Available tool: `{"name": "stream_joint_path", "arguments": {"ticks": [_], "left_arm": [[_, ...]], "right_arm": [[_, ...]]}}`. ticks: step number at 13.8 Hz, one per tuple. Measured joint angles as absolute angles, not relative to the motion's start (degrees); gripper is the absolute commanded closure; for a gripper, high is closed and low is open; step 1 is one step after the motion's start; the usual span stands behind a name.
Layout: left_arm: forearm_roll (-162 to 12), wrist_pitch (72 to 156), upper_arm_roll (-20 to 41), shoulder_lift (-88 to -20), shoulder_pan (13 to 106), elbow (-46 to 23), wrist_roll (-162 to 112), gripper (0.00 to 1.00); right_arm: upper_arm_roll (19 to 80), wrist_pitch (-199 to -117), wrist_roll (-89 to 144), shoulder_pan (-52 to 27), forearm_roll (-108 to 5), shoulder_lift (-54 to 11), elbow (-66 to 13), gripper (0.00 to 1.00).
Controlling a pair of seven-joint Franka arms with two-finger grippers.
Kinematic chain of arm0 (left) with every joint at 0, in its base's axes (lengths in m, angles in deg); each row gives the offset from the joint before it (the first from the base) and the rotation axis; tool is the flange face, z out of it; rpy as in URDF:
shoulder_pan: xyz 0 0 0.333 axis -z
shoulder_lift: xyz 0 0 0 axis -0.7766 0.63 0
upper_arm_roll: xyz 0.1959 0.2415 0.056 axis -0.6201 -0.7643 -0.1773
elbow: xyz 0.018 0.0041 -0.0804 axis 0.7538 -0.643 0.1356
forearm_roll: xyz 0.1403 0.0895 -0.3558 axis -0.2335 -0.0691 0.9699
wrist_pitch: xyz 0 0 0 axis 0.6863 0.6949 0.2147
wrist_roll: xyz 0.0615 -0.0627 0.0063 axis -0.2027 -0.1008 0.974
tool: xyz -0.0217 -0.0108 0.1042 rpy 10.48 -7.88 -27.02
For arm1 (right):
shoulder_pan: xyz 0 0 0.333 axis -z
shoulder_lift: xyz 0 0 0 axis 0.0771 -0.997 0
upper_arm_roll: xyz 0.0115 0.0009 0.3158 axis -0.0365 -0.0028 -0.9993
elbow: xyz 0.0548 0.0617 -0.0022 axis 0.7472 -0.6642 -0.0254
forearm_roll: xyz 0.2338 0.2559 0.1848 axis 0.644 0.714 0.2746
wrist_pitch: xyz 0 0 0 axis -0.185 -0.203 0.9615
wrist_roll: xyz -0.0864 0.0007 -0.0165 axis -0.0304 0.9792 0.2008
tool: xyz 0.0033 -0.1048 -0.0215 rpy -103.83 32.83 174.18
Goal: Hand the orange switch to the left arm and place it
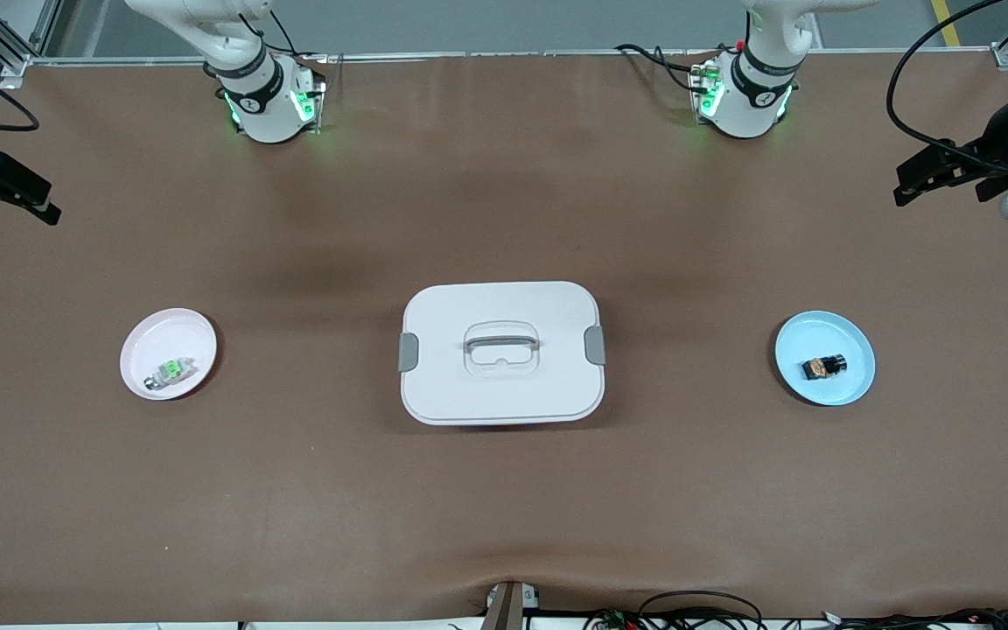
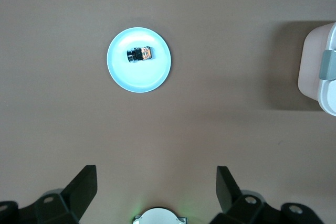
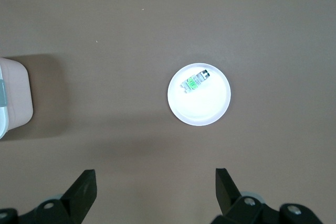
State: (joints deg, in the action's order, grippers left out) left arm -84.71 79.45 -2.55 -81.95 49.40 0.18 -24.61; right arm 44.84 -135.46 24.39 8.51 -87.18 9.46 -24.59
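Observation:
The orange switch (image 1: 823, 367), tiny and black with an orange part, lies on a light blue plate (image 1: 847, 390) toward the left arm's end of the table. It also shows in the left wrist view (image 2: 139, 54). The white box (image 1: 501, 352) stands shut at the table's middle, between the two plates. My left gripper (image 1: 906, 182) hangs high over the table's edge at the left arm's end, open and empty (image 2: 156, 182). My right gripper (image 1: 45, 203) hangs high over the table's edge at the right arm's end, open and empty (image 3: 156, 182).
A pale round plate (image 1: 154, 341) toward the right arm's end holds a tiny green-and-silver component (image 1: 171, 371), which also shows in the right wrist view (image 3: 196, 81). The box's end shows in both wrist views (image 2: 317, 66) (image 3: 13, 98). Cables lie along the table's front edge.

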Motion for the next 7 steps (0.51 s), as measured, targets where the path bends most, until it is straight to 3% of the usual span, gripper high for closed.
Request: {"name": "stream_joint_path", "arguments": {"ticks": [7], "left_arm": [[-84.7, 79.5, -3.0, -82.0, 49.1, 1.0, -24.6, 0.0]], "right_arm": [[44.8, -135.4, 24.5, 8.5, -87.2, 9.5, -24.6, 0.0]]}}
